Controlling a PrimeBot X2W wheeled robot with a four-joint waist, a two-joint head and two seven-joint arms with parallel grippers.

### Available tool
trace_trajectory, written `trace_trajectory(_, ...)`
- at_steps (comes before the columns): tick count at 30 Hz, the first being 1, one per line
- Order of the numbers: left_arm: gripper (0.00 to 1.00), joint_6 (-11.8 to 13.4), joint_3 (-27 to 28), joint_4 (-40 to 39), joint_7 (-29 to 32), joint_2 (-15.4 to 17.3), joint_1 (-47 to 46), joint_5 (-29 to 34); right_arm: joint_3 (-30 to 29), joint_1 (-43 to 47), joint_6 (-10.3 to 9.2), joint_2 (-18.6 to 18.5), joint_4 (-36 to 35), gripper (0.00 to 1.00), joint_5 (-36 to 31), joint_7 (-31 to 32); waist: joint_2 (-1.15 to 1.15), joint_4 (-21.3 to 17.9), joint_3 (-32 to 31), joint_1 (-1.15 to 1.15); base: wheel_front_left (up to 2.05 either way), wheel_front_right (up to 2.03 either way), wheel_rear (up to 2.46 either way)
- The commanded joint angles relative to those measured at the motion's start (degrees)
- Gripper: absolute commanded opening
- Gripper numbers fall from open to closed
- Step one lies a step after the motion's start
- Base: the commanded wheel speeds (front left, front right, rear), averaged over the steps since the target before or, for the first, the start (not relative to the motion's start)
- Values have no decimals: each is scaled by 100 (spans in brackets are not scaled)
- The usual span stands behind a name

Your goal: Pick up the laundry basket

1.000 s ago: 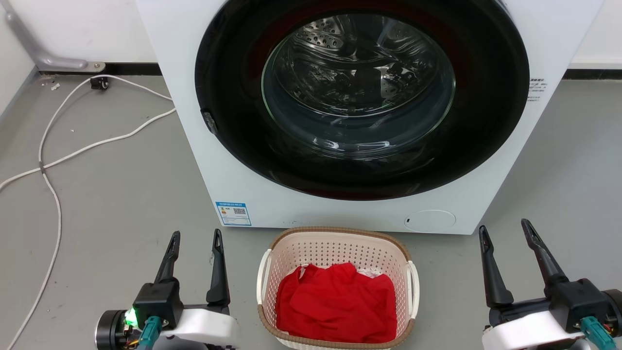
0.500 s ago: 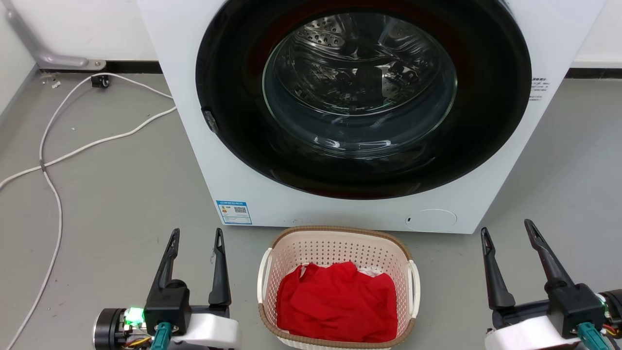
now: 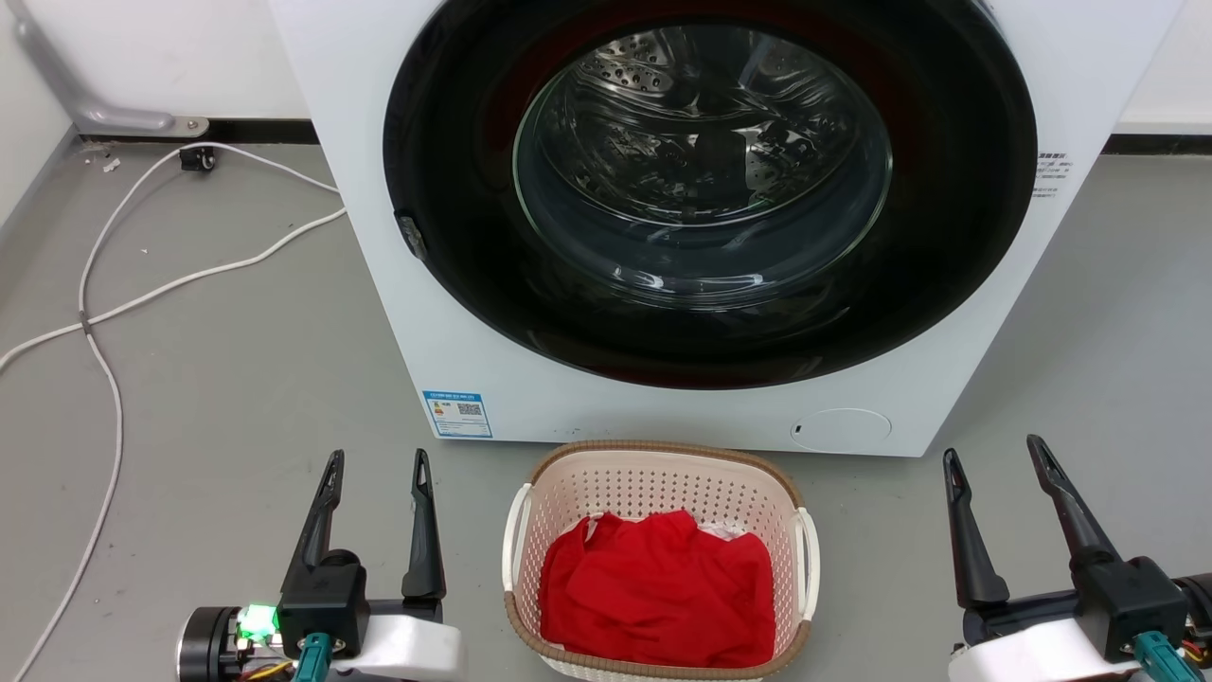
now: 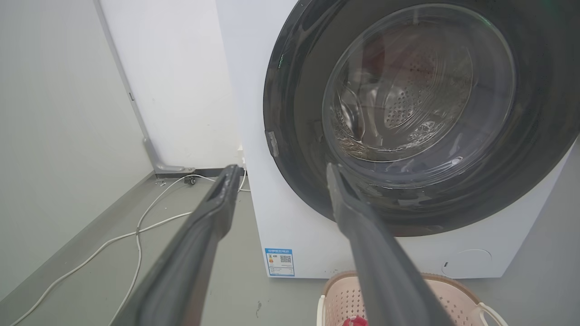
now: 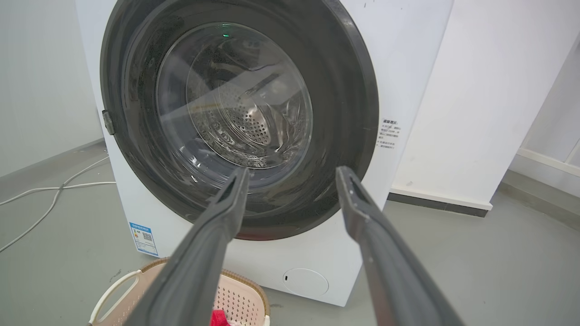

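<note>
The laundry basket (image 3: 663,478), cream perforated plastic with a brown woven-look rim and white side handles, stands on the grey floor just in front of the washing machine, holding a red cloth (image 3: 658,587). My left gripper (image 3: 376,459) is open to the basket's left, clear of the handle. To the right of the basket, my right gripper (image 3: 991,447) is open too, a wider gap away. The basket's rim (image 4: 457,290) shows at the bottom of the left wrist view, beyond the open left gripper (image 4: 281,168). The right wrist view has the basket (image 5: 235,294) low left, past the open right gripper (image 5: 292,171).
The white washing machine (image 3: 473,322) with its round dark door shut rises right behind the basket. White cables (image 3: 104,313) trail across the floor at the left, toward a wall bracket (image 3: 142,121). Bare grey floor lies on both sides of the basket.
Both grippers have barely moved in the head view and stay open. The basket has not moved.
</note>
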Motion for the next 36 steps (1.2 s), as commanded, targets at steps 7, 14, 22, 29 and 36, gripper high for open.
trace_trajectory(7,100,-13,37,8,-32,-32,23,30,-34,45,-4,-25,80,100,97,-14,0,13,2,0,0,0,0)
trace_trajectory(14,100,-12,50,0,-32,-42,47,64,-38,40,-4,-25,106,100,125,-14,0,9,-3,0,0,0,0)
trace_trajectory(22,100,-6,58,-23,-32,-51,58,78,-23,39,-4,-25,93,100,121,-14,0,3,4,0,0,0,0)
trace_trajectory(29,100,-6,64,-19,-32,-57,35,75,-26,23,-4,-25,80,100,101,-14,0,10,10,0,0,0,0)
trace_trajectory(36,100,-6,123,-8,-32,-65,-29,21,-12,-125,-4,-25,104,100,70,-14,0,-16,65,0,0,0,0)
